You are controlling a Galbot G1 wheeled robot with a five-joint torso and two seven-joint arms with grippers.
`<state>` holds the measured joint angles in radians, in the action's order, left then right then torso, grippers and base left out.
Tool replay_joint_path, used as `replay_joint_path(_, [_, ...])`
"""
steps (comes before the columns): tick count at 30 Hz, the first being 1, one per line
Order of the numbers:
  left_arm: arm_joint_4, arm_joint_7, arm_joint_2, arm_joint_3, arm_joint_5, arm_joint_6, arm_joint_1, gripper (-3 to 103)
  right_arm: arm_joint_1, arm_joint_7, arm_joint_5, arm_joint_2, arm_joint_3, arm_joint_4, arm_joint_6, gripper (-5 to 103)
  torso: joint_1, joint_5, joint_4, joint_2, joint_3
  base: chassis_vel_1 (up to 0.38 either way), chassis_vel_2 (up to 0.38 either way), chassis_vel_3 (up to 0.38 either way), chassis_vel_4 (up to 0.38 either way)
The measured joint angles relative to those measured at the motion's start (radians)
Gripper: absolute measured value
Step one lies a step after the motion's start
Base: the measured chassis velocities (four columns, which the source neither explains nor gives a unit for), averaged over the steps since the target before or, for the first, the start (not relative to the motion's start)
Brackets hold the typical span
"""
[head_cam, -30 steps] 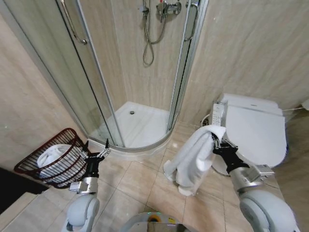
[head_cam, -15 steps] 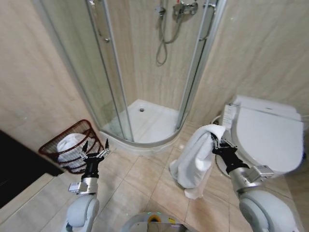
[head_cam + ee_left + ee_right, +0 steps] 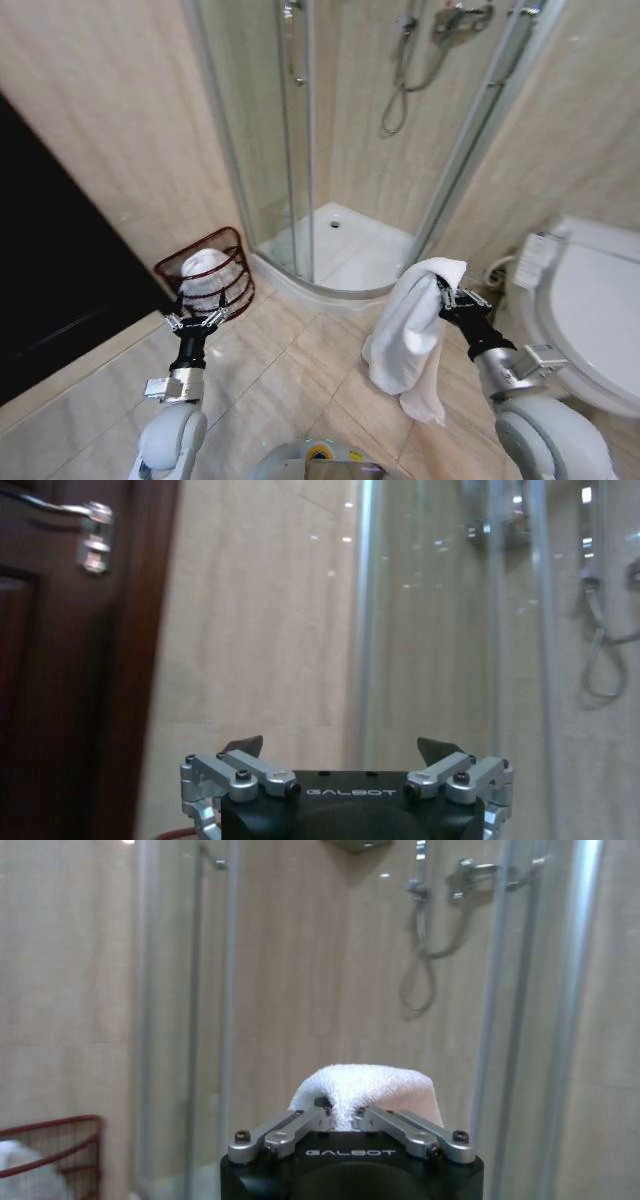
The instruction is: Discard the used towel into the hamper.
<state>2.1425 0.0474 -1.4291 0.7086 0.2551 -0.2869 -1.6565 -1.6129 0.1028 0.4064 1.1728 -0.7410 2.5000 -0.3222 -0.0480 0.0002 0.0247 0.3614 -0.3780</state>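
Carrying the towel is the step in hand: the right gripper has its fingers clamped on the top fold, and the cloth hangs free above the floor. The left gripper waits with fingers apart, just before the hamper, which stands beside the shower glass, well apart from the towel and already holding white cloth. I judge the next move must bring the towel over its rim.
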Motion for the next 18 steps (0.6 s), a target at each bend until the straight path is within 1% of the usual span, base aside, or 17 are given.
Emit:
replay_joint_path(1, [-0.002, 0.0, 0.001, 0.0, 0.0, 0.0, 0.001, 100, 0.0, -0.002, -0.001, 0.001, 0.0, 0.0, 0.0, 3, 0.0, -0.0005, -0.0001, 0.0, 0.0, 0.2, 0.086, 0.05, 0.185])
replay_joint_path(3, [-0.005, 0.001, 0.005, 0.001, 0.003, -0.002, 0.002, 100, 0.002, -0.004, -0.002, 0.001, 0.002, 0.0, 0.0, 3, 0.0, 0.0001, 0.0, 0.0, 0.0, 0.186, 0.075, 0.072, 0.192])
replay_joint_path(7, [-0.01, 0.002, 0.011, 0.003, 0.006, -0.006, 0.003, 100, 0.008, -0.005, -0.004, 0.001, 0.007, 0.0, 0.0, 3, 0.0, -0.0003, -0.0001, 0.0, 0.0, 0.178, 0.075, 0.081, 0.193])
replay_joint_path(11, [-0.014, 0.003, 0.014, 0.004, 0.008, -0.009, 0.004, 100, 0.013, -0.006, -0.005, 0.001, 0.008, 0.0, 0.0, 3, 0.0, 0.0001, -0.0001, 0.0, 0.0, 0.159, 0.081, 0.076, 0.189])
replay_joint_path(12, [-0.016, 0.004, 0.015, 0.005, 0.008, -0.01, 0.004, 100, 0.015, -0.007, -0.006, 0.001, 0.009, 0.0, 0.0, 3, 0.0, -0.0005, -0.0001, 0.0, 0.0, 0.18, 0.054, 0.074, 0.178])
replay_joint_path(16, [-0.017, 0.007, 0.017, 0.006, 0.007, -0.011, 0.003, 100, 0.018, -0.007, -0.007, 0.0, 0.008, 0.0, 0.0, 3, 0.0, 0.0003, 0.0, 0.0, 0.0, 0.184, 0.074, 0.069, 0.182])
replay_joint_path(17, [-0.017, 0.008, 0.016, 0.007, 0.006, -0.011, 0.003, 100, 0.018, -0.007, -0.006, -0.003, 0.005, 0.0, 0.0, 3, 0.0, -0.0005, 0.0, 0.0, 0.0, 0.166, 0.058, 0.081, 0.198])
replay_joint_path(18, [-0.017, 0.008, 0.016, 0.007, 0.006, -0.011, 0.003, 100, 0.018, -0.007, -0.006, -0.003, 0.005, 0.0, 0.0, 3, 0.0, -0.0005, 0.0, 0.0, 0.0, 0.166, 0.058, 0.081, 0.198])
